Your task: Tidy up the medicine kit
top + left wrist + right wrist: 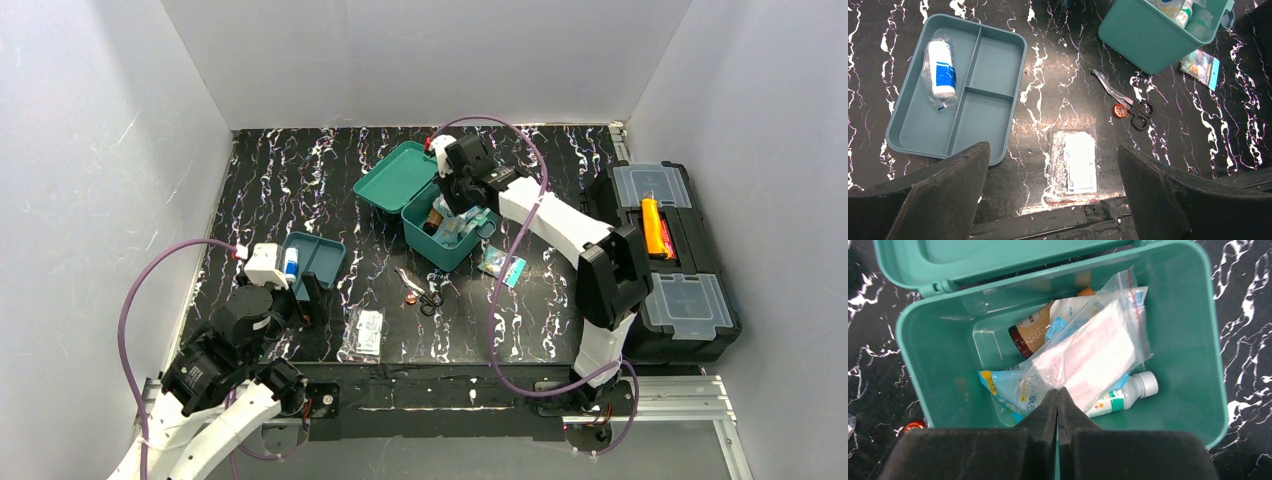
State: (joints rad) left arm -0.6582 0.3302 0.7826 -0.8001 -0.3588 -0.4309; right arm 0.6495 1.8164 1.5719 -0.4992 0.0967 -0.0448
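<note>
Right tool (1058, 392) fills the bottom of its wrist view, fingers pressed flat together with no gap. Medicine kit (1193, 340) sits straight under it, lid (998, 255) open on the far side. Tips meet the near edge of a clear bag (1098, 350) hanging from them above the contents. Bag's long axis runs from the tips away and to the right. The film is pinched, not only touched. Brown bottle (1030, 335) lies beyond the tips to the left, white bottle (1128, 390) just right of them, partly under the bag. I judge the right arm far nearer to the kit.

Left tool (1053, 147) hangs wide over the desk (1048, 75), holding nothing. Flat packet (1075, 162) lies just ahead between its fingers, tray (993, 55) ahead-left, kit well off ahead-right.
</note>
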